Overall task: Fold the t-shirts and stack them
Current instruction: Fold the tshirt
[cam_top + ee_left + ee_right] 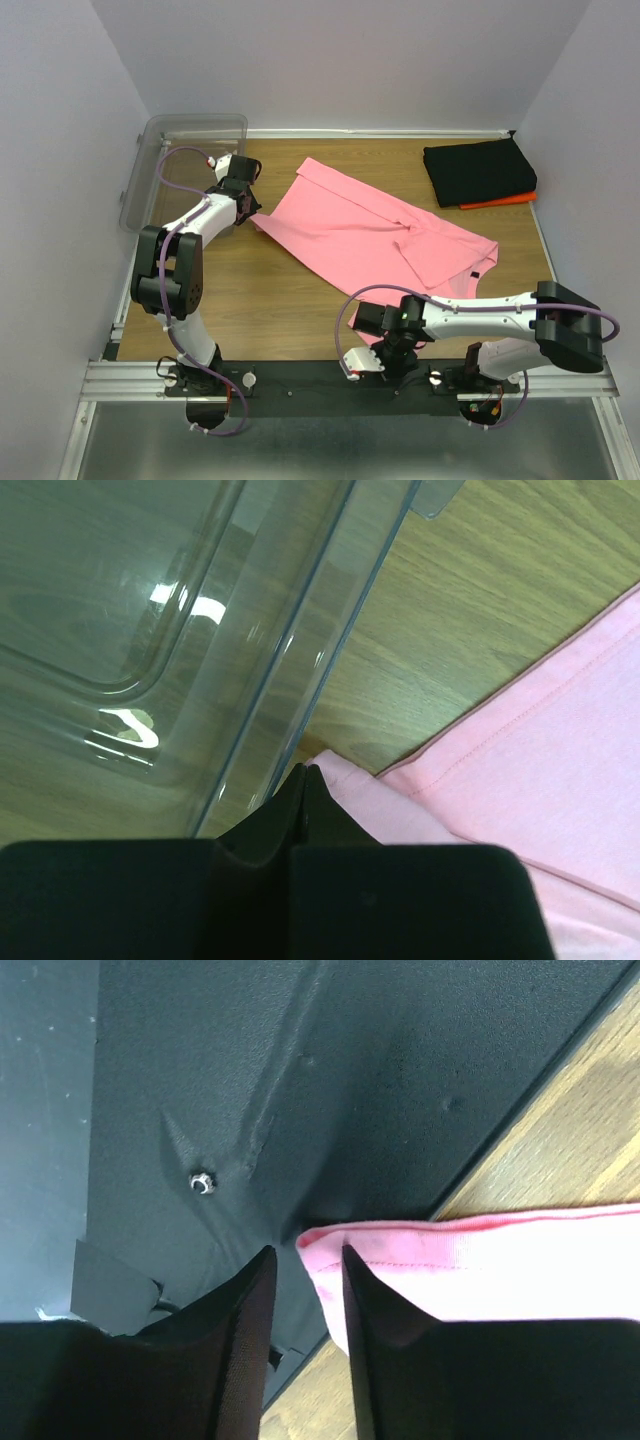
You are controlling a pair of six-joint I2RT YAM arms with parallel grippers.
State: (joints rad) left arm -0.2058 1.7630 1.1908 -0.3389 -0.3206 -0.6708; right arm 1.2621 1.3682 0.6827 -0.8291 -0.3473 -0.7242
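Judging from the overhead view, we put the task about partway. A black shirt (478, 170) lay folded on an orange shirt (500, 200) in the upper right of the frame, making a stack of two. The pink shirt (370, 235) sprawled slantwise across the middle of the bench (280, 300), with one flap turned over near its right end and the rest unfolded. We reckoned it had yet to be squared up, folded and set on that stack.

The left arm reached up the left side of the frame with its elbow raised. The left tool (305, 780) sat low at the pink shirt's left corner, just beside the bin (185, 135). Its jaws were pressed together, and in the wrist view the cloth ran in under the tips, so we took it to be pinching that corner.

The right arm lay across the bottom of the frame, forearm pointing left. The right tool (305, 1260) aimed down at the bench's near edge, over the black plate (300, 1080). Its jaws stood partly apart with the pink hem corner in the gap, and they had clamped nothing that we could see.
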